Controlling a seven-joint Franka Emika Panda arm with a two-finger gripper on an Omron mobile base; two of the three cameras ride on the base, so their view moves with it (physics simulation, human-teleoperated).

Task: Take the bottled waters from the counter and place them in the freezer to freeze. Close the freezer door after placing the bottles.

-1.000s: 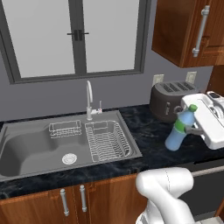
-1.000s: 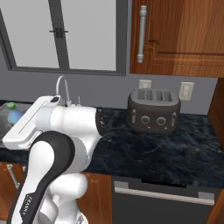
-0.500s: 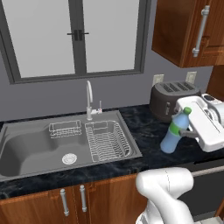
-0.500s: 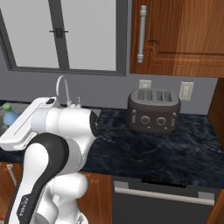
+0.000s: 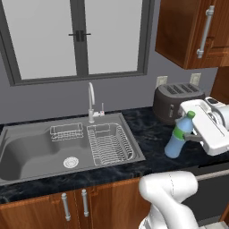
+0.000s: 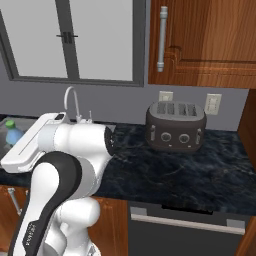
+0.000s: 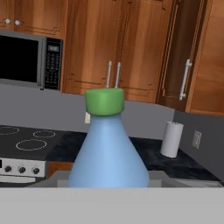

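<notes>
The pale blue water bottle point(image 5: 179, 138) with its green cap hangs tilted above the black tabletop point(image 5: 147, 134), clamped in the hand point(image 5: 193, 138), just in front of the toaster point(image 5: 175, 101). This looks like the carrying step; next comes the trip to the freezer. The sink point(image 5: 31, 154) beside it holds a wire dish rack point(image 5: 109, 143).

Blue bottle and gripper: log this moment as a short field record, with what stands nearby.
held item: pale blue bottle with green cap, tilted, lifted off the counter
gripper: gripper shut on the bottle
position: right of the sink, in front of the toaster
sink contents: wire rack in the right half
ahead of the hand: microwave, stove, white roll on a far counter
task stage: bottle picked up, not yet in the freezer
</notes>
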